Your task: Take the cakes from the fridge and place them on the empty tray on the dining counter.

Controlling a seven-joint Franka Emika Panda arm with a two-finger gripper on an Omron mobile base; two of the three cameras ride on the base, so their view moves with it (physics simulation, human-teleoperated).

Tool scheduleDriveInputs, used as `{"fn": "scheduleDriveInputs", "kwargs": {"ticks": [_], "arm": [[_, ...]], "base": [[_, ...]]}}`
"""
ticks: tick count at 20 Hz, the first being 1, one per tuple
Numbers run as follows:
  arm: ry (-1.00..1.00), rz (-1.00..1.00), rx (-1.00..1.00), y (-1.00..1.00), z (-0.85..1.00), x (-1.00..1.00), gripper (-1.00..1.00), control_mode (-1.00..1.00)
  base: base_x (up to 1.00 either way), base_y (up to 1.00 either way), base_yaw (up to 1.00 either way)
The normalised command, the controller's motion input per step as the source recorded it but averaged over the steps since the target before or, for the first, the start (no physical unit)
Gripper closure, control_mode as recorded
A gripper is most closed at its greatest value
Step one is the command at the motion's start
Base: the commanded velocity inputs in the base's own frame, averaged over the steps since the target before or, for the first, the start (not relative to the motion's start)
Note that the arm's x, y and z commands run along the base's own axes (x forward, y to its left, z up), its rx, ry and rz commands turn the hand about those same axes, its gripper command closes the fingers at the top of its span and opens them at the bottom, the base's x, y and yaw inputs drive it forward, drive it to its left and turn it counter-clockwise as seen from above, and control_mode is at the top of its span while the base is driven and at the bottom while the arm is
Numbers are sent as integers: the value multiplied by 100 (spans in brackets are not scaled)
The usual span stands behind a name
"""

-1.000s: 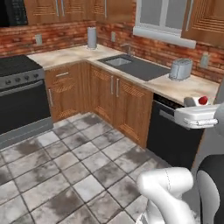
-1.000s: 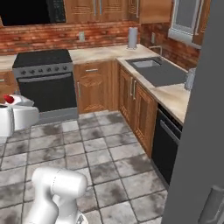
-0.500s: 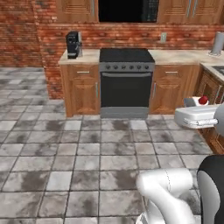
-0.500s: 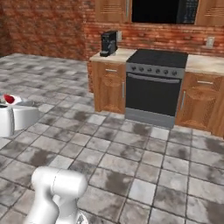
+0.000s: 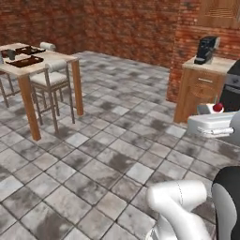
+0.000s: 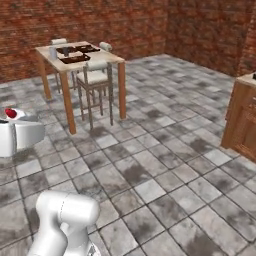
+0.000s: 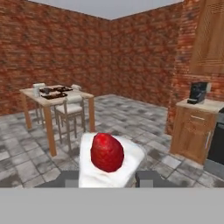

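- One white cake slice with a red top [image 7: 107,159] is clamped between the two fingers of the gripper [image 7: 107,177], held up well clear of the tiled floor [image 5: 103,159].
- From the left base view, the same slice [image 5: 217,108] is seen riding on the white hand at 3 o'clock; from the right base view it [image 6: 11,113] sits at 9 o'clock.
- Ahead, the dining counter [image 6: 112,58] is seen at 11 o'clock in the right base view, well apart from the gripper.
- Dark trays [image 6: 76,59] are laid on its marble top; which one is bare cannot be told at this range.
- Between arm and counter, a white-cushioned chair [image 6: 95,80] is tucked against the near edge, standing in the way of that side.
- Off at 2 o'clock in the left base view, a wooden cabinet [image 5: 199,93] is topped by a black coffee machine [image 5: 206,49].
- Brick walls [image 7: 65,57] are closing in the far corner.
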Motion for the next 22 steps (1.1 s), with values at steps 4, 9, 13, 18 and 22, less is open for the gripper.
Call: {"fn": "scheduleDriveInputs", "kwargs": {"ticks": [4,9,13,18,22], "arm": [[0,0,0,0,0,0,100,100],[0,0,0,0,0,0,100,100],[0,0,0,0,0,0,100,100],[0,0,0,0,0,0,100,100],[0,0,0,0,0,0,100,100]], "base": [[70,-5,83],[96,-82,36],[100,-100,17],[100,-90,20],[100,-85,22]]}}
